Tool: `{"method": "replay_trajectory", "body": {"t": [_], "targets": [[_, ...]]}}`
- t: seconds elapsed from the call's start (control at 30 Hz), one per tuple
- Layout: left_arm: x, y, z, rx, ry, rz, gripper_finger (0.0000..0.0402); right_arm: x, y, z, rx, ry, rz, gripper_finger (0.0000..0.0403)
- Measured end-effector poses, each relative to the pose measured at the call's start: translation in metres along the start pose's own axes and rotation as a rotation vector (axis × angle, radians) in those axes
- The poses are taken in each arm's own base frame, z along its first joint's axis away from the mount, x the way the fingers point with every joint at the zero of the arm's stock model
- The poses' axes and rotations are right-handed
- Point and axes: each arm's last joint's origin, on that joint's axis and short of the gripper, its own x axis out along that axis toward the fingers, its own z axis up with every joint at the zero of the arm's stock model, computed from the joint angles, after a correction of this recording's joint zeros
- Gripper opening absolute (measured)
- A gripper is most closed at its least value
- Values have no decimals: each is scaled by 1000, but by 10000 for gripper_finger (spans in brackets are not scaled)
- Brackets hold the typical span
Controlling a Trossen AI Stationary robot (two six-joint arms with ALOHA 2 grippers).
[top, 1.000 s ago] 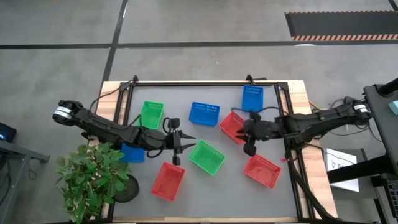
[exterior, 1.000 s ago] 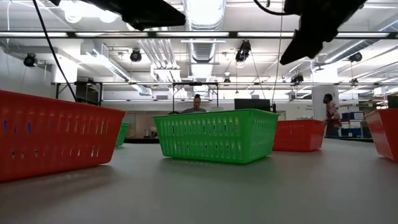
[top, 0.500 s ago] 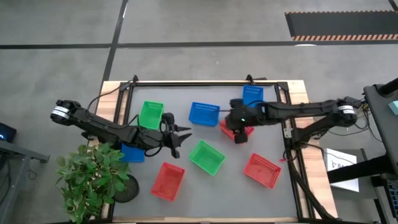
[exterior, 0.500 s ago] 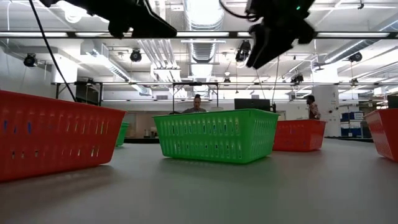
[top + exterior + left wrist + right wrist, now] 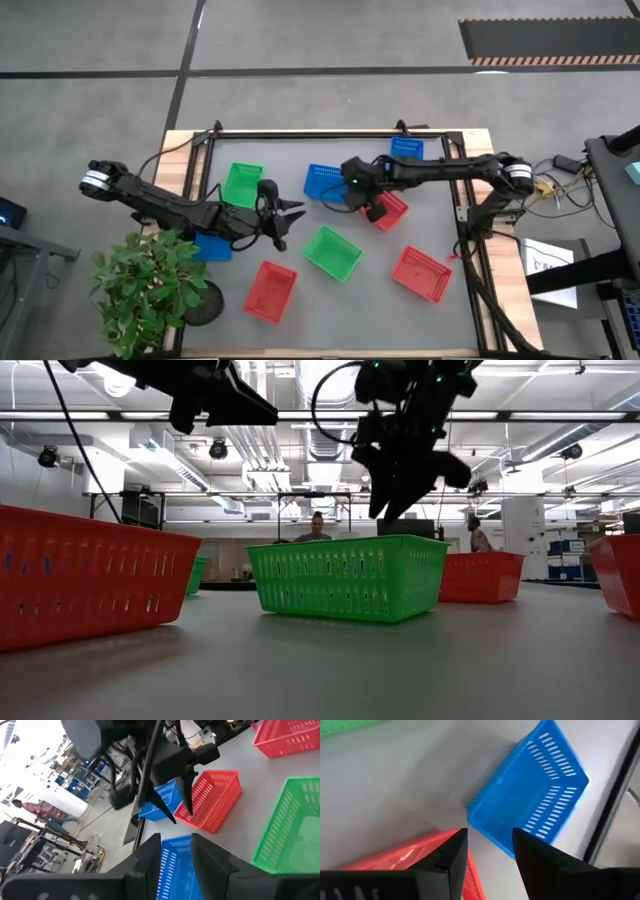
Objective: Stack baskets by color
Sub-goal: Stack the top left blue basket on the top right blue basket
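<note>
Small lattice baskets lie scattered on the grey table. In the high view my right gripper (image 5: 350, 195) hangs open above the gap between the middle blue basket (image 5: 328, 182) and a red basket (image 5: 390, 210). Its wrist view shows that blue basket (image 5: 535, 795) and the red basket's rim (image 5: 405, 857) below the fingers, with nothing between them. My left gripper (image 5: 285, 218) hovers open at the table's left, near a green basket (image 5: 243, 185), touching nothing. Past its fingers I see the blue basket (image 5: 175, 865).
Another green basket (image 5: 332, 252) stands in the middle. Red baskets (image 5: 270, 291) (image 5: 421, 273) sit toward the near edge. One blue basket (image 5: 405, 150) stands by the far rail, another (image 5: 212, 245) under the left arm. A potted plant (image 5: 150, 290) stands at the near left corner.
My right gripper has swept toward the table's left and a little toward the far edge, from beside the red basket to the gap between it and the middle blue basket, rolling its wrist on the way. My left gripper has rolled about its own axis in place.
</note>
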Motion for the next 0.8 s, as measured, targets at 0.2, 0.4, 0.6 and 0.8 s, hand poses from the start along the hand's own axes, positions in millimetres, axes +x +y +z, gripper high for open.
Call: {"method": "replay_trajectory", "body": {"t": [0.2,0.4,0.6,0.8], "targets": [[-2,1,0,-8,-4,2,90,20,-17,-8,-51,48,14,127],[-1,1,-1,-3,2,-2,90,32,-27,-21,-90,94,42,113],[-1,1,-1,-3,2,-2,90,45,-33,-32,-105,147,47,119],[-1,1,-1,-2,4,-3,90,62,-34,-34,-174,207,30,135]]}}
